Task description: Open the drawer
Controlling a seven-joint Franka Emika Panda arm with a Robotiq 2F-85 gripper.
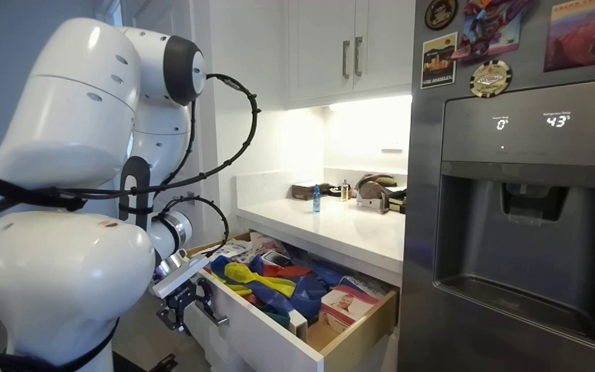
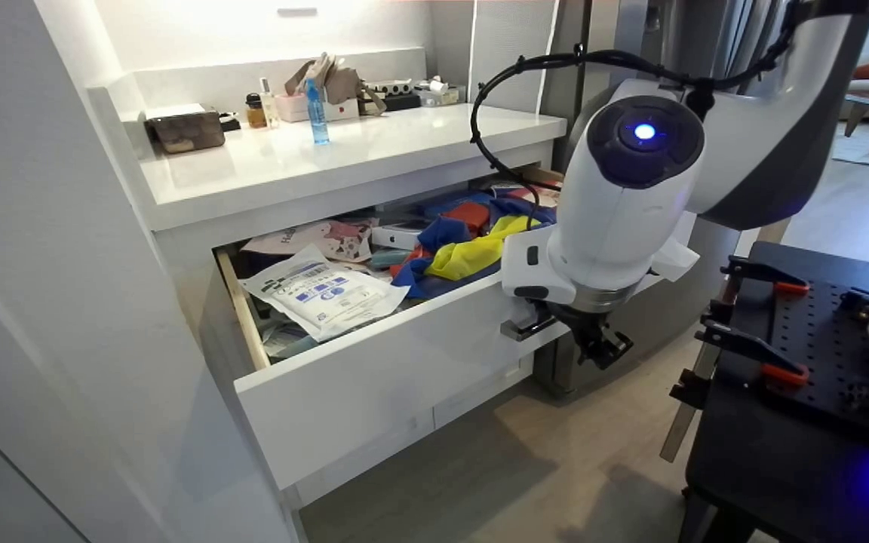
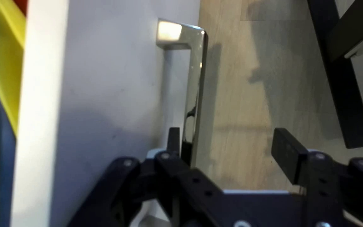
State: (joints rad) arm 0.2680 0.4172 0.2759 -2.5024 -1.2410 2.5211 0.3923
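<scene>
We count one drawer (image 2: 374,385), open beneath one worktop (image 1: 349,227), one silver handle (image 3: 195,78) on the drawer's front, one blue bottle (image 1: 316,200) and two upper cabinet doors (image 1: 315,51). Colourful items (image 2: 472,256) crowd the drawer; in an exterior view the arm (image 2: 615,226) covers part of it. Our end effector (image 3: 227,142) stands just beside the drawer's front, jaws apart, gripping nothing, the handle showing between its fingers (image 3: 173,138).

Blue bottle (image 1: 316,200) on white counter (image 1: 349,227), refrigerator (image 1: 527,142) with magnets (image 1: 490,79)
</scene>
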